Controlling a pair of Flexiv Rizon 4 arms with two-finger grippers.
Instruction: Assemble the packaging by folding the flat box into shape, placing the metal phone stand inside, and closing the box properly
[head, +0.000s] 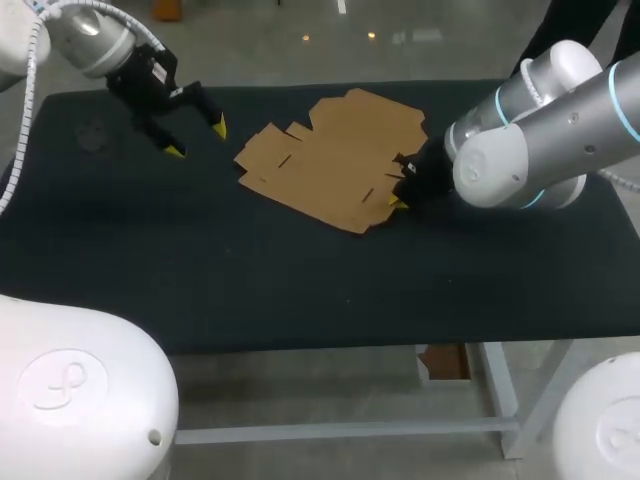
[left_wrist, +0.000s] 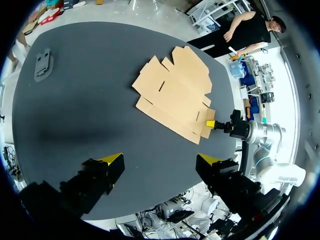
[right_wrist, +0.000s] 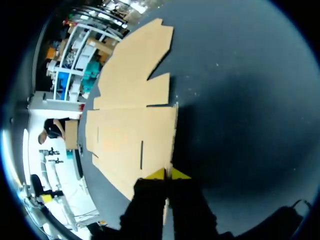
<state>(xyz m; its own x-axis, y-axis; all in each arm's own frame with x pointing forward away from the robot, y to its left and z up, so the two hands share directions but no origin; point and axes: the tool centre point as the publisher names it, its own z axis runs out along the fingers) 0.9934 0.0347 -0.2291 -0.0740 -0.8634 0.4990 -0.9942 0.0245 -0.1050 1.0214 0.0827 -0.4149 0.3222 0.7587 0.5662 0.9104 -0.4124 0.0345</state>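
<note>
Box (head: 330, 160) is lying flat and unfolded on the bench (head: 200, 290), a little toward 12 o'clock from the bench's middle. No panel is standing up yet.

Right pincer (head: 398, 196) is sitting at the box's 4 o'clock corner, clenched on the thin edge of a flap. In its wrist view the two yellow tips are nearly meeting, with the card's edge between them.

Left pincer (head: 198, 139) is hanging released above the bench at the box's 9 o'clock, apart from the card, tips wide and holding nothing.

A small grey thing, probably the stand (left_wrist: 42, 64), is lying near the bench's edge, further out at 9 o'clock, beyond the left pincer.

Step in hand, as I am reading it: sliding and turning the flat box on the bench to square it up.

How to do it well:
- The grip is looking shallow, so keep the card low and turn it flat across the bench rather than pulling straight up.
- The sheet is light and unanchored. It may come up whole if the right pincer rises.
- The stand is lying well clear of the sweep.
</note>
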